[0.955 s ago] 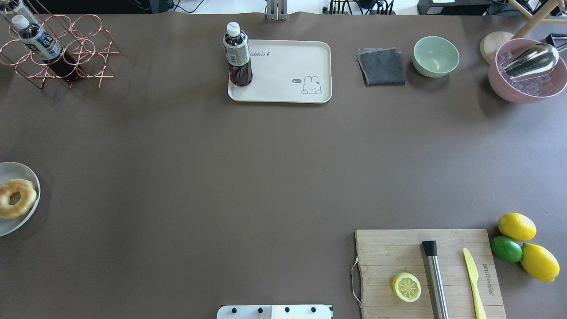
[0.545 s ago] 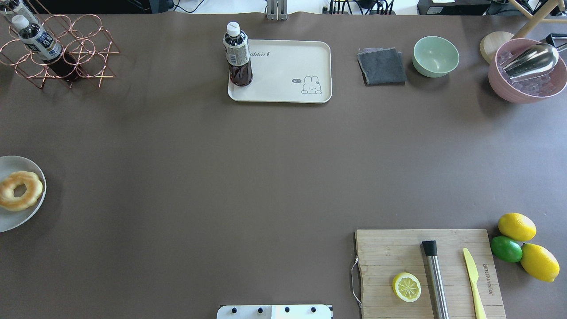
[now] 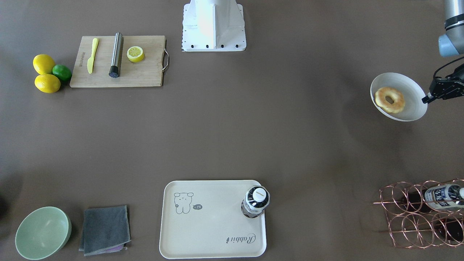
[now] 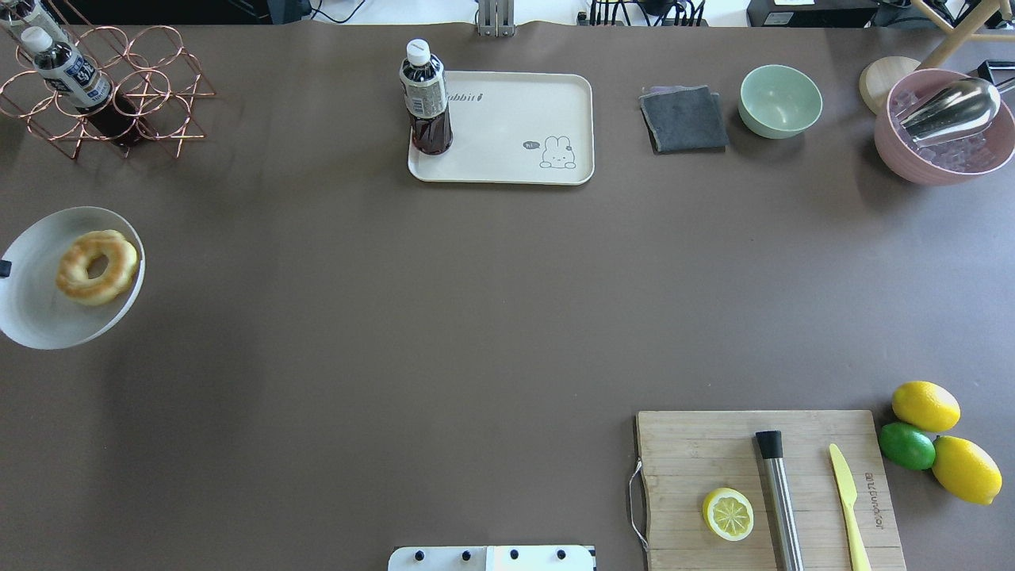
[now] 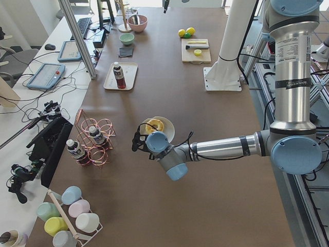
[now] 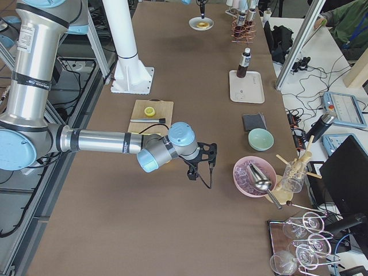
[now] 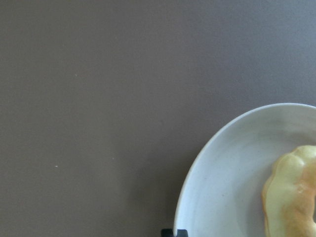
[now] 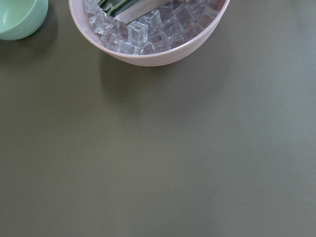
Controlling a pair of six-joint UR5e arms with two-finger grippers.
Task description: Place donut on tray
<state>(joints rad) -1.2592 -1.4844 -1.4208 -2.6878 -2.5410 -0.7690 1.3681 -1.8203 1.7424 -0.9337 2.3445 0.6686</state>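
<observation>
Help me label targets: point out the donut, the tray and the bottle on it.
donut [image 4: 120, 260], overhead view, right side of its ring.
tray [image 4: 507, 127], overhead view, bare middle of its floor.
bottle [image 4: 423, 93], overhead view, its label.

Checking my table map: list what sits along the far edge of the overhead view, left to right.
wire rack → tray → grey cloth → green bowl → pink bowl

Soft, even light covers the brown surface [image 4: 476, 317]; shadows are faint and diffuse. The plate [image 7: 222, 173] looks slightly blurred up close; wider views are sharp.
</observation>
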